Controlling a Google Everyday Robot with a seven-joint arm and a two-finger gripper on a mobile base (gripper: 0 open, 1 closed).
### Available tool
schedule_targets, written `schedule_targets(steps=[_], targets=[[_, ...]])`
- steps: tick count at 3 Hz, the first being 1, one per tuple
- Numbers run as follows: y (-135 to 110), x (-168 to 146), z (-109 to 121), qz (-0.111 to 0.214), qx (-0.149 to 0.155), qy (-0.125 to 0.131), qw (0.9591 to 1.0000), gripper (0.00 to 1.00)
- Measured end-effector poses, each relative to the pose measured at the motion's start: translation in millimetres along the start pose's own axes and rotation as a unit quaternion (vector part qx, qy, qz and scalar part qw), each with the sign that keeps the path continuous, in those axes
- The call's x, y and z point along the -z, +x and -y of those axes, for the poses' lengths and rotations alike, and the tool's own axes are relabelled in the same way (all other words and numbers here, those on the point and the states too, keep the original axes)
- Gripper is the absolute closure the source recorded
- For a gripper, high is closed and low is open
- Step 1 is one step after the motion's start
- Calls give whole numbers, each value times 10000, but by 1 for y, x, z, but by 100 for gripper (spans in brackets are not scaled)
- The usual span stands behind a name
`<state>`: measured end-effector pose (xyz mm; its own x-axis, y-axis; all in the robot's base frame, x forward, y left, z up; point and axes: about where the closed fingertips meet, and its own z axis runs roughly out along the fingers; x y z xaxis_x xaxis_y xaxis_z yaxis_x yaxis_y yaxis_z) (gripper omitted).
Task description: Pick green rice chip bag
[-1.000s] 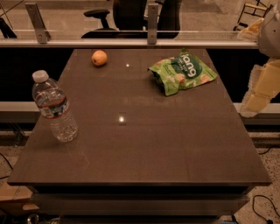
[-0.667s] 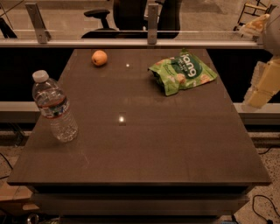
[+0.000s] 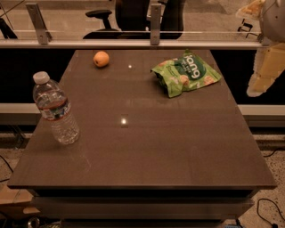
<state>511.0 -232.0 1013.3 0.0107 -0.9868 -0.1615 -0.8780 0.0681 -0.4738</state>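
Resting on the far right part of a dark table (image 3: pixel 147 151), the green rice chip bag (image 3: pixel 187 73) lies apart from the gripper (image 3: pixel 266 71)

We look down across a dark brown, square tabletop. The green rice chip bag lies flat near the table's far right corner. It is crinkled and light green, with a dark green round logo, white lettering and pale chips pictured on the front. Nothing touches it.

The robot's gripper hangs beyond the table's right edge, beside the bag and above the dark gap next to the table. We see it as a pale cream shape below a rounded grey part of the arm (image 3: pixel 274 18). It holds nothing that we can make out, and the claw is open.

A clear plastic water bottle (image 3: pixel 55 109) with a white cap stands upright near the left edge, well apart from the bag. A small orange fruit (image 3: pixel 101 58) sits near the far left corner. Two small bright reflections of light show on the tabletop. Behind the table runs a metal rail (image 3: pixel 133 43), and past it stands a black office chair (image 3: pixel 133 13).
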Motion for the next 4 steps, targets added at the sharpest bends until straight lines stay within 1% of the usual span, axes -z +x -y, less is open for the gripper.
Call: schedule_targets(steps=[1, 2, 3, 4], targets=[[0, -8, 21, -314, 338, 47, 9989, 0], [-7, -19, 39, -508, 618, 33, 9968, 0], [-25, -55, 58, -381, 910, 54, 9951, 0], [-25, -55, 58, -381, 910, 54, 9951, 0]])
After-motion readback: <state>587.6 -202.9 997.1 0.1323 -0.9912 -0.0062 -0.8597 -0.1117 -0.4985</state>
